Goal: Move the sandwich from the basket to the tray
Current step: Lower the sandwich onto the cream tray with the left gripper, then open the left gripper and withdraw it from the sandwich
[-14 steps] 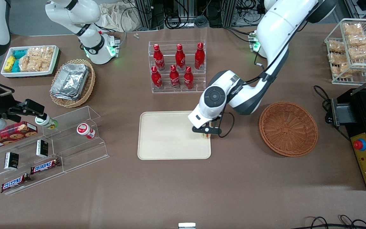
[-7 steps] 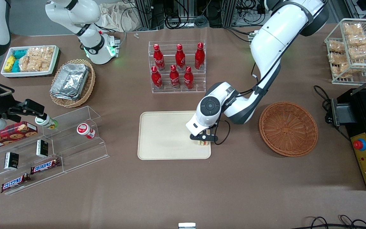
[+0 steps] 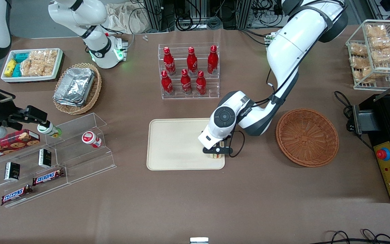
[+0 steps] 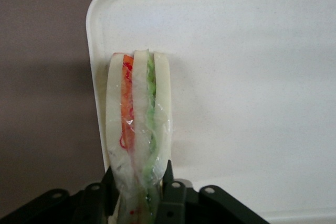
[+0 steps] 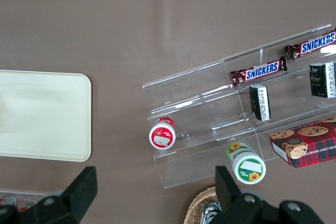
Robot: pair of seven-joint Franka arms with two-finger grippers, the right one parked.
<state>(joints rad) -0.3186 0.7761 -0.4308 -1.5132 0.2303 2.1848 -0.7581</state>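
Note:
The cream-beige tray (image 3: 174, 145) lies at the table's middle. My left gripper (image 3: 216, 153) is over the tray's corner nearest the front camera, on the side toward the basket. It is shut on the sandwich (image 3: 216, 156), a wrapped wedge of pale bread with orange-red and green filling. In the left wrist view the sandwich (image 4: 137, 129) stands on edge between my fingers (image 4: 167, 179), over the tray's (image 4: 236, 77) rim corner. I cannot tell whether it touches the tray. The round reddish-brown basket (image 3: 307, 137) is empty, beside the tray toward the working arm's end.
A clear rack of red bottles (image 3: 188, 71) stands farther from the front camera than the tray. A tan basket with foil containers (image 3: 77, 87) and clear shelves of snacks (image 3: 51, 156) lie toward the parked arm's end. A wire rack of packets (image 3: 376, 51) and a black machine (image 3: 389, 142) are toward the working arm's.
My gripper has carried the sandwich a little nearer to the front camera and lower, over the tray's near corner. The arm's elbow has shifted with it.

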